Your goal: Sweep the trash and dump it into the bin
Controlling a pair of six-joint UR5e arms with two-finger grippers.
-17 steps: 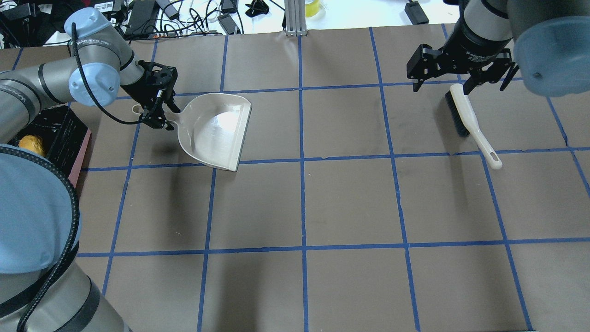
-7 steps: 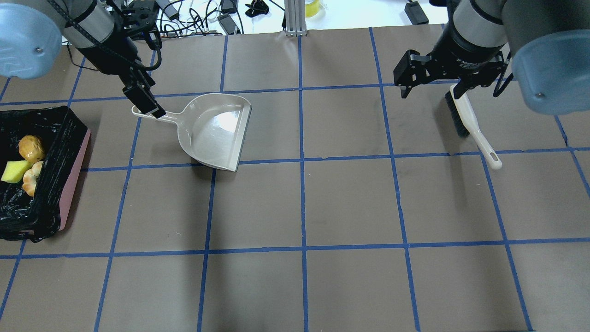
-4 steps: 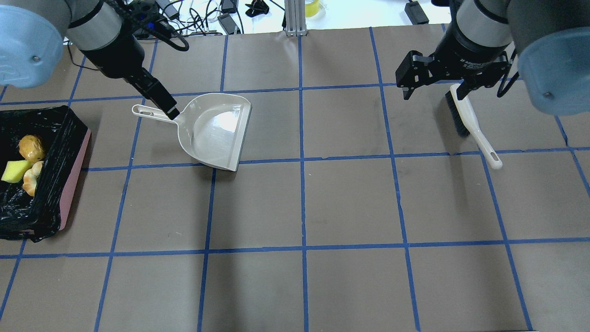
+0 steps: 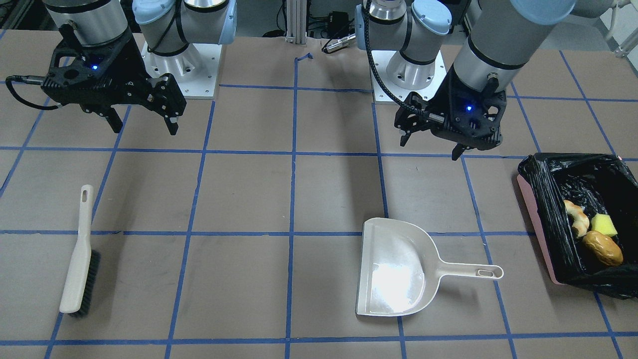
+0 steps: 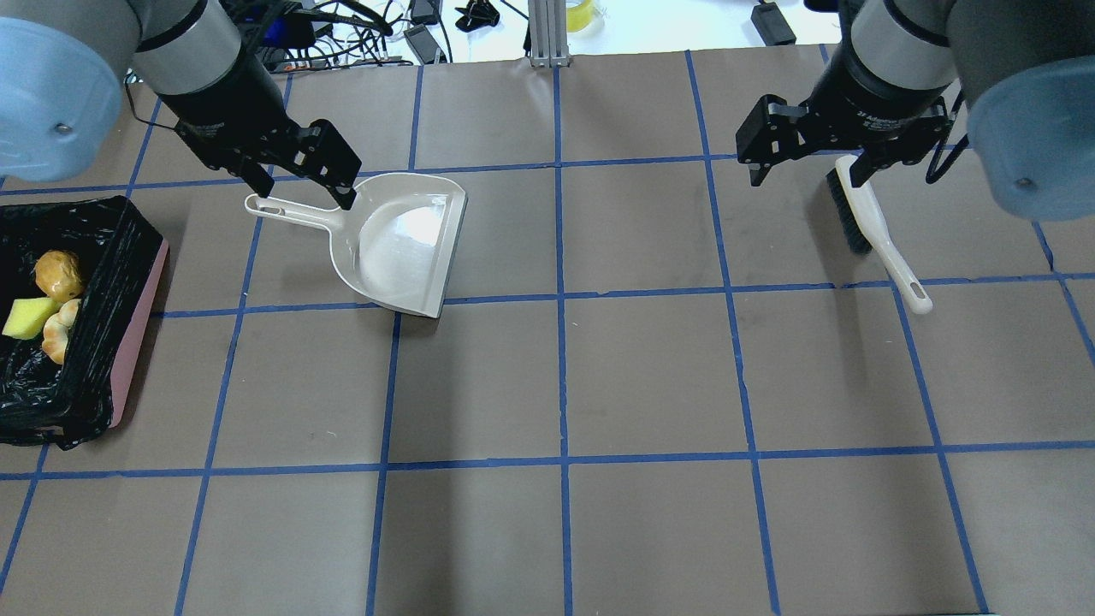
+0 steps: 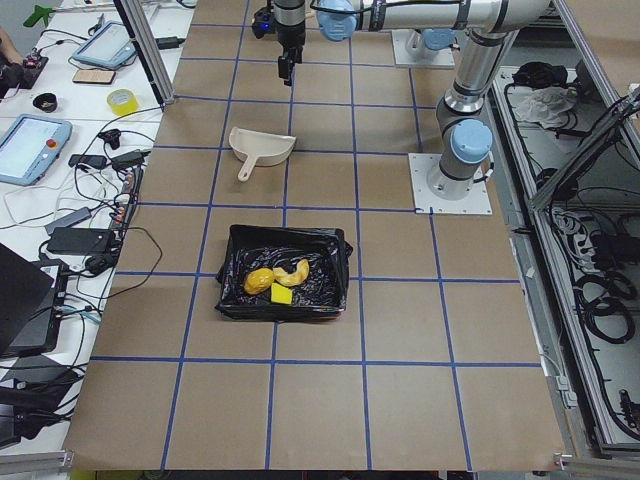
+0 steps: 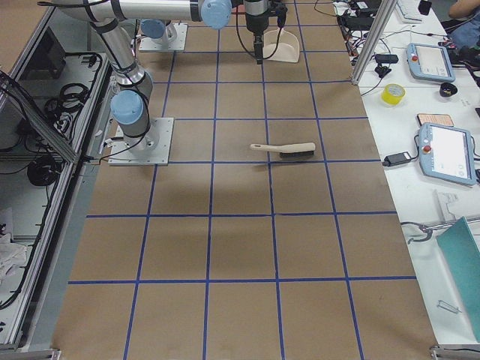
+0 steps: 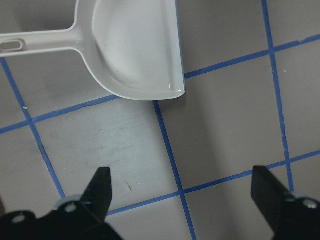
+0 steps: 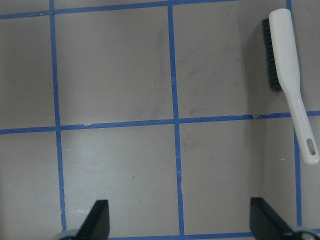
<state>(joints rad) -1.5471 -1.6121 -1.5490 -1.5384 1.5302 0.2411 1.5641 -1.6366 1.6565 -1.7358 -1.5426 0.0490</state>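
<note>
Trash lies in the bin, both grippers spread wide
Left gripper [image 4: 429, 148] hangs above the table, jaws wide apart, near the dustpan [image 4: 398, 274], which lies flat. Right gripper [image 4: 145, 128] also has its jaws wide, well above the brush [image 4: 79, 259] on the table. Potato lump [image 4: 603, 248], melon slice [image 4: 578, 218] and yellow-green wedge [image 4: 604, 225] sit touching inside the bin [image 4: 541, 199] at the robot's left

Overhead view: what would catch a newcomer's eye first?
The black-lined pink bin at the left edge, holding three food-like trash pieces. Then the empty beige dustpan and the brush lying flat on the blue-gridded table, with the left tool and right tool open over them, holding nothing.
</note>
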